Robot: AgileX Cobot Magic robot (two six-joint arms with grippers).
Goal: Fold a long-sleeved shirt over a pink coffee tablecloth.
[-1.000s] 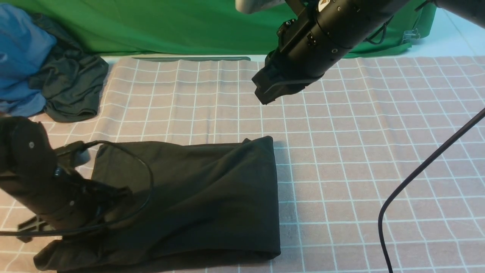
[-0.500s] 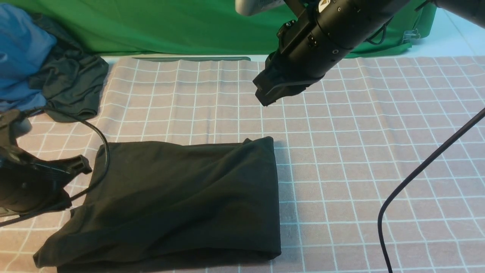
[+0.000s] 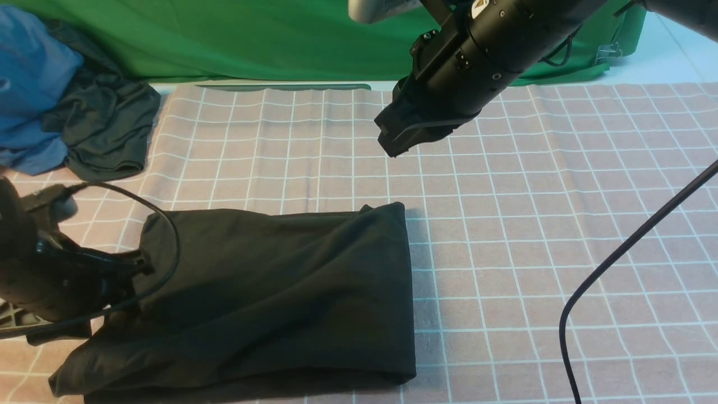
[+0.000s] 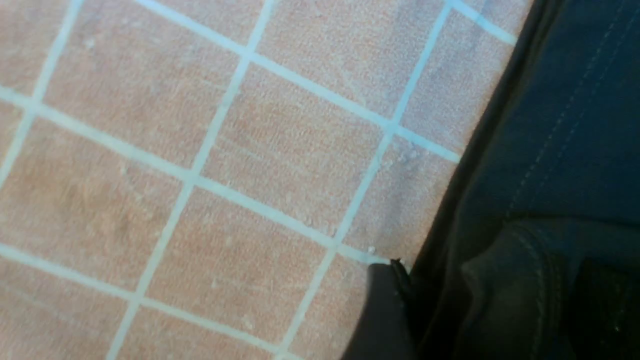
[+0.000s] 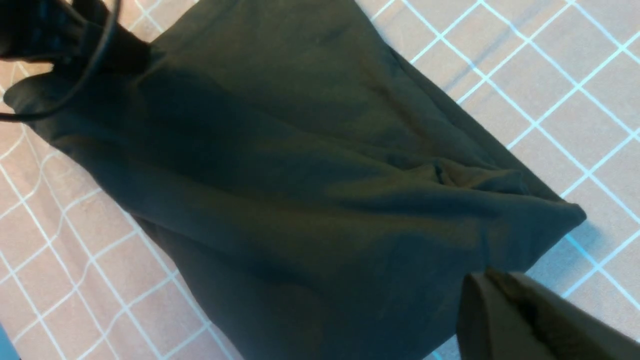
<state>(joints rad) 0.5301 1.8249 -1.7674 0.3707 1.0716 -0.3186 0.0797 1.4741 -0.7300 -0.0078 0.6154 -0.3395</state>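
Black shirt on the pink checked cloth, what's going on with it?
The large black cotton shirt lies folded into a rectangle on the dusty-pink grid tablecloth. The left gripper is down at the shirt's left edge; whether it grips is unclear. The right gripper hangs shut above the cloth, touching nothing.

The right arm [image 3: 482,62] is a thick black cylinder dotted with small silver screws, with a white-and-yellow mark [image 3: 479,7], ending in a blocky black right pincer [image 3: 392,147]. The left arm [image 3: 39,275] is black too, looped by a thin black cable [image 3: 178,247].
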